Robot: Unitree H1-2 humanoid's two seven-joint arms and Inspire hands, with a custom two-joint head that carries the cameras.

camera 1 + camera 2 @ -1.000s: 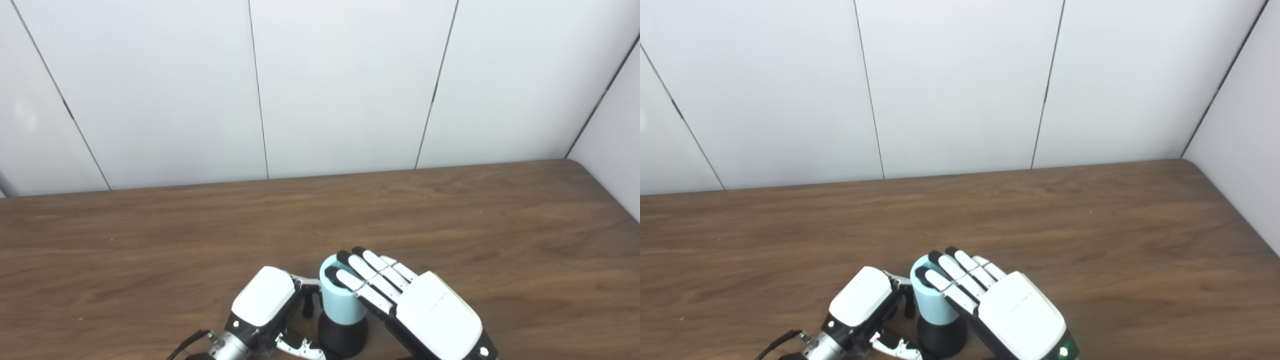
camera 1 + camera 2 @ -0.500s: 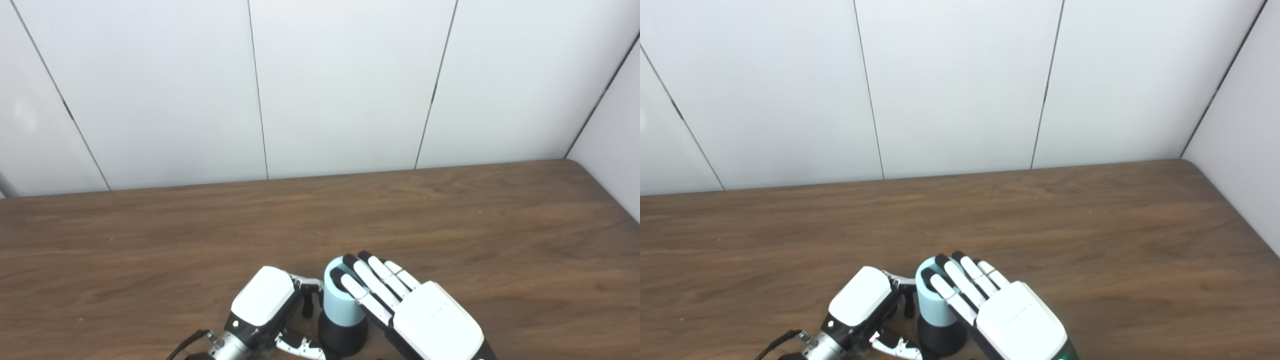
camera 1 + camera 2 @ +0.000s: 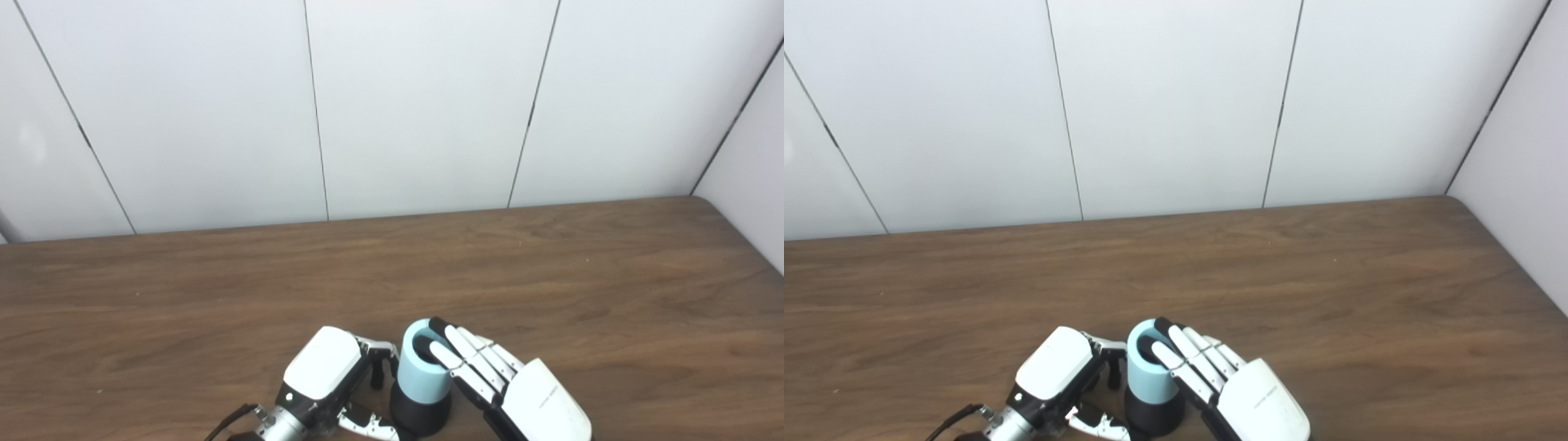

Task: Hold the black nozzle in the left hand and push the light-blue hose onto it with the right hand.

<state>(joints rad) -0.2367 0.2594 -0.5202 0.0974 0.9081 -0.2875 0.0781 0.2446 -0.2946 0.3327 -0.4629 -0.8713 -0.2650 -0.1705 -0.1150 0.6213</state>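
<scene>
A short line of small grey print is seen on the back of the right robot hand [image 3: 547, 404]; it cannot be read.

I'm looking down at a brown wood-grain table [image 3: 551, 269] that fills the lower half of my view, its far edge running from nine o'clock to three o'clock. Behind it, at twelve o'clock, stands a white panelled wall [image 3: 422, 104] split by thin dark seams that lean slightly outward. At three o'clock a second white wall [image 3: 753, 165] meets the first in a corner and borders the table's right edge. Lighting is soft and even, with a faint bright patch on the wall at ten o'clock.
</scene>
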